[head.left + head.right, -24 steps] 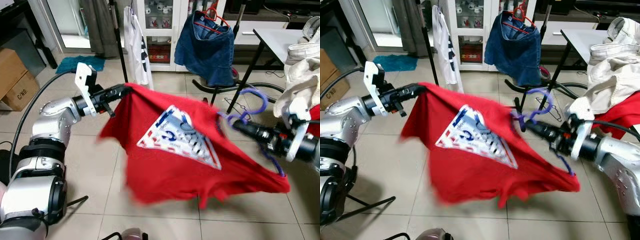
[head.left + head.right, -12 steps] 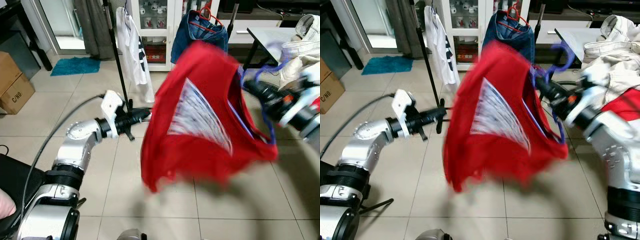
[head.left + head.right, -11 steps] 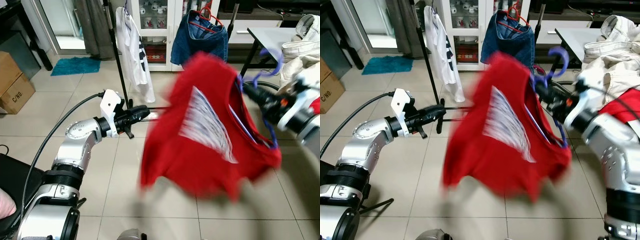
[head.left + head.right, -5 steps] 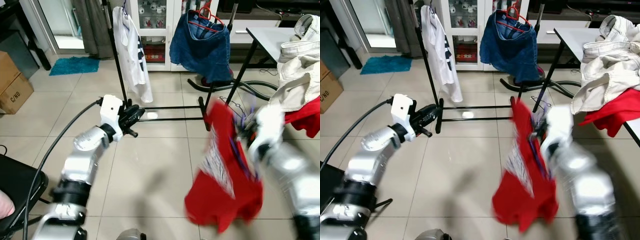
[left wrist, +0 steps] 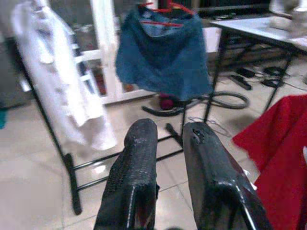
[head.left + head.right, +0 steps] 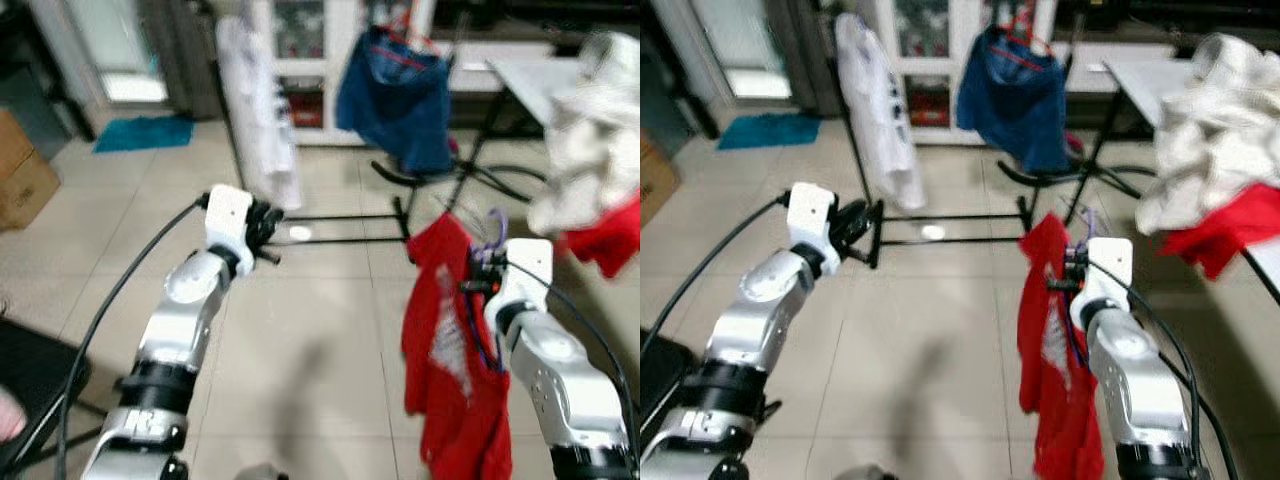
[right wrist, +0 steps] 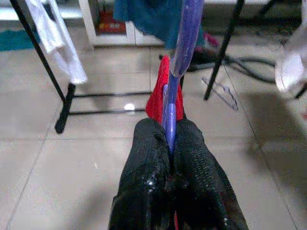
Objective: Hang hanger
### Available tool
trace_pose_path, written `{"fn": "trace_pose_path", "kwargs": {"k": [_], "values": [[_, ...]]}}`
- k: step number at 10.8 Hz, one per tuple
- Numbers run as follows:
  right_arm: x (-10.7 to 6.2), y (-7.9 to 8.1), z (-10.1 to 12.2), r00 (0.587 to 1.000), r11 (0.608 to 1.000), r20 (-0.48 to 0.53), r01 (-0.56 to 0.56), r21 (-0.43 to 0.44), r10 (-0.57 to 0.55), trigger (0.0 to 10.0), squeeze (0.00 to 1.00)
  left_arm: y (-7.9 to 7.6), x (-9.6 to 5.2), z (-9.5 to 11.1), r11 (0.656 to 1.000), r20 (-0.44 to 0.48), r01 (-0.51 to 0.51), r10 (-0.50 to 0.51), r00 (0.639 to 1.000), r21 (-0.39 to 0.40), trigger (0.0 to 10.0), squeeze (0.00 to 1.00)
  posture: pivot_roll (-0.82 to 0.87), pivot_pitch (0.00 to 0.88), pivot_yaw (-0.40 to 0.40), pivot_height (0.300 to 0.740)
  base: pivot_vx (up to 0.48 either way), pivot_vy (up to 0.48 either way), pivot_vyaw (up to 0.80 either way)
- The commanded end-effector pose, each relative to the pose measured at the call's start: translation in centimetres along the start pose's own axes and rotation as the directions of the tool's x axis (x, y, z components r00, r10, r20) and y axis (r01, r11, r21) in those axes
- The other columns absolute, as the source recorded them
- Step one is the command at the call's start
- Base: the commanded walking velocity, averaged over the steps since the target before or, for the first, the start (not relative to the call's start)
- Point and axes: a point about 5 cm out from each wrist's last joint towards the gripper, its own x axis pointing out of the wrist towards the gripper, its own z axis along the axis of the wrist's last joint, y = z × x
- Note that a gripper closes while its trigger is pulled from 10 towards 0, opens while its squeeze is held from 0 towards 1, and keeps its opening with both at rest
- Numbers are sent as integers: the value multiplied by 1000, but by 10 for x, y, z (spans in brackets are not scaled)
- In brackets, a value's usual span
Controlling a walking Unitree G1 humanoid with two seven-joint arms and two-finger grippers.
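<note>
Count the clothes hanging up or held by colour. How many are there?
Red: 1, the red shirt on the purple hanger in the right gripper.
Blue: 1, the blue garment on the rack.
White: 1, the white shirt on the rack.
Total: 3

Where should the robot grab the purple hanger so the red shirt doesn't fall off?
Probably right where the right hand already pinches it: the purple hanger by its neck, just under the hook, coming from the side. That leaves the hook free for a rail, but the red shirt hangs lopsided.
</note>
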Motion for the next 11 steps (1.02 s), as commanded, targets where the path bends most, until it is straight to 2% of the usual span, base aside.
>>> {"fn": "trace_pose_path", "kwargs": {"k": [1,4,7,11], "values": [[4,3,16,996,1000,84,-2,11,1,10000,0,1,-1,0,1000,-7,-7,7,1000,2,10000,0,-12,0,39,740,289,0,0],[9,1,21,993,999,114,30,22,-32,10000,0,-1,2,2,1000,1,1,-1,1000,4,10000,0,-14,0,46,740,305,0,0],[10,6,22,992,999,125,11,40,-16,10000,0,-2,1,2,1000,3,12,-12,1000,28,10000,0,-13,0,45,740,330,0,0],[16,7,29,990,1000,139,-1,23,-2,10000,0,-1,2,6,999,16,14,-15,1000,32,10000,0,0,0,34,740,344,0,0]]}}
